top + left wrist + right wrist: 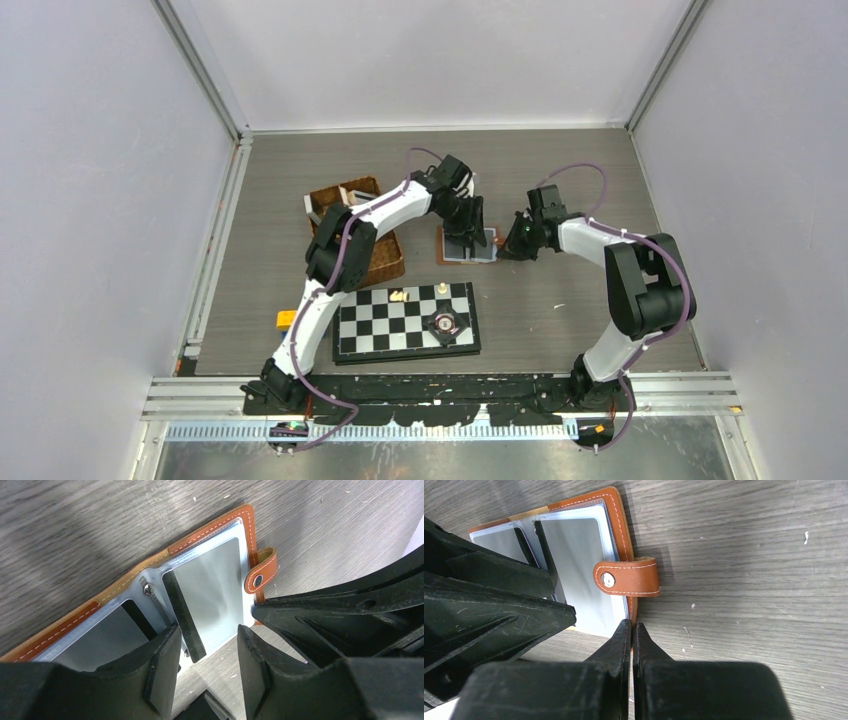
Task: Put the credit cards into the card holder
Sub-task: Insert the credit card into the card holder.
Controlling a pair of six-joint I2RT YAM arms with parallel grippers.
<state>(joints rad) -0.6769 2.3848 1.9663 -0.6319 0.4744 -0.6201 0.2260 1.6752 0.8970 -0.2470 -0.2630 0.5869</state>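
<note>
The card holder (pixel 450 252) lies open on the table, tan leather (pixel 210 527) with clear sleeves and a snap strap (pixel 629 577). A pale grey-blue credit card (pixel 212 585) sits in its right sleeve, and another (pixel 100 642) in the left. A thin dark stripe lies flat along the inner edge of the right card, close to my left gripper's left finger. My left gripper (pixel 207 630) hangs over the holder (pixel 466 228), open, clamped on nothing. My right gripper (pixel 631 624) is shut, its tips against the holder's right edge (pixel 510 248). Whether they pinch the leather I cannot tell.
A chessboard (pixel 405 320) with a few small pieces lies near the arm bases. A brown wicker basket (pixel 382 262) stands left of the holder, partly under my left arm. A small orange object (pixel 286 319) lies left of the board. The two grippers nearly touch.
</note>
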